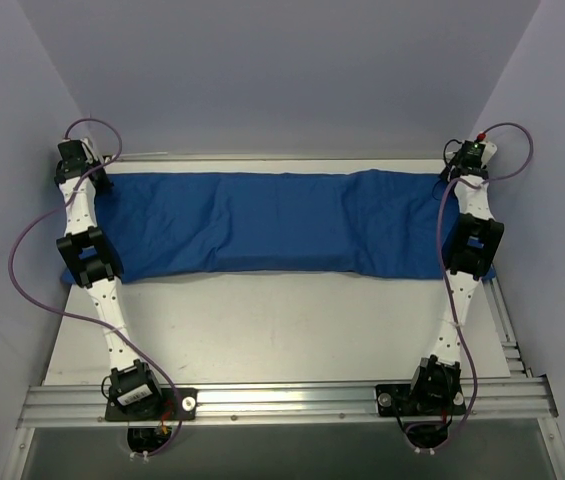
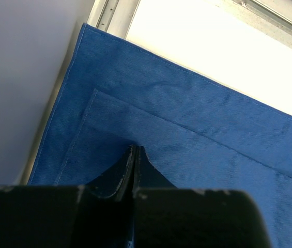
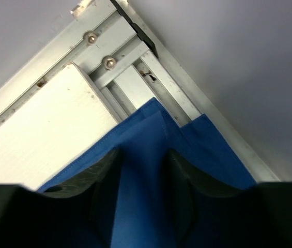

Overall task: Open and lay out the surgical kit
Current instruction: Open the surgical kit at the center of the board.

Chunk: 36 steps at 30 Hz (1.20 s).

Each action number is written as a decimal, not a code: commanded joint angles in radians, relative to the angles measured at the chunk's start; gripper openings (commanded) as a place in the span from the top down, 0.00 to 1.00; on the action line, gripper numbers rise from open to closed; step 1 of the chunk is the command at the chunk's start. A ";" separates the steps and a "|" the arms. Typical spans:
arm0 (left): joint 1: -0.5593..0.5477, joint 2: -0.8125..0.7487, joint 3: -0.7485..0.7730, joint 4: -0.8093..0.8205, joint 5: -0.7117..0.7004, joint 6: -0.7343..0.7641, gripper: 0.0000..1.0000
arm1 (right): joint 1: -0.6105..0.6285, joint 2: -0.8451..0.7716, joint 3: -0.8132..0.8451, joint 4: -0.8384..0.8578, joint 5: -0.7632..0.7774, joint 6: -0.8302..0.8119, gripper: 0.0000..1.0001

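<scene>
The surgical kit shows only as a large blue cloth wrap (image 1: 282, 225), spread in a long band across the far half of the white table. My left gripper (image 1: 82, 160) is at its far left corner. In the left wrist view its jaws (image 2: 135, 149) are shut tight, pinching the blue cloth (image 2: 197, 113) just inside the stitched hem. My right gripper (image 1: 467, 160) is at the far right corner. There its fingers (image 3: 143, 152) stand apart, with a folded corner of the cloth (image 3: 153, 121) running between them.
The bare white table top (image 1: 282, 330) lies in front of the cloth. Aluminium rails (image 3: 135, 67) run along the table's right edge, and the cloth corner overhangs them. Grey walls close in on both sides (image 1: 2, 200). A frame rail (image 1: 282, 398) crosses the near edge.
</scene>
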 commanded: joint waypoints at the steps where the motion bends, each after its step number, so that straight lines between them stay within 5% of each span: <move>1: 0.014 -0.040 0.006 -0.004 -0.030 0.012 0.96 | -0.016 -0.035 -0.037 0.017 -0.008 0.023 0.67; 4: 0.014 -0.040 0.008 -0.001 -0.032 0.018 0.96 | -0.014 -0.070 -0.072 0.037 0.020 0.020 0.86; 9: 0.014 -0.045 0.020 -0.003 -0.036 0.034 0.93 | 0.004 -0.119 -0.086 0.048 0.060 -0.030 1.00; 13: 0.012 -0.054 0.032 -0.004 -0.039 0.063 0.82 | 0.036 -0.157 -0.108 0.063 0.124 -0.080 1.00; 18: 0.008 -0.058 0.087 0.005 -0.116 0.106 0.54 | 0.044 -0.214 -0.163 0.097 0.132 -0.101 1.00; 22: 0.008 -0.055 0.086 0.063 -0.153 0.132 0.41 | 0.050 -0.240 -0.207 0.108 0.109 -0.121 1.00; 36: 0.077 0.037 0.052 -0.021 0.079 -0.055 0.32 | 0.109 -0.352 -0.385 0.126 0.085 -0.155 1.00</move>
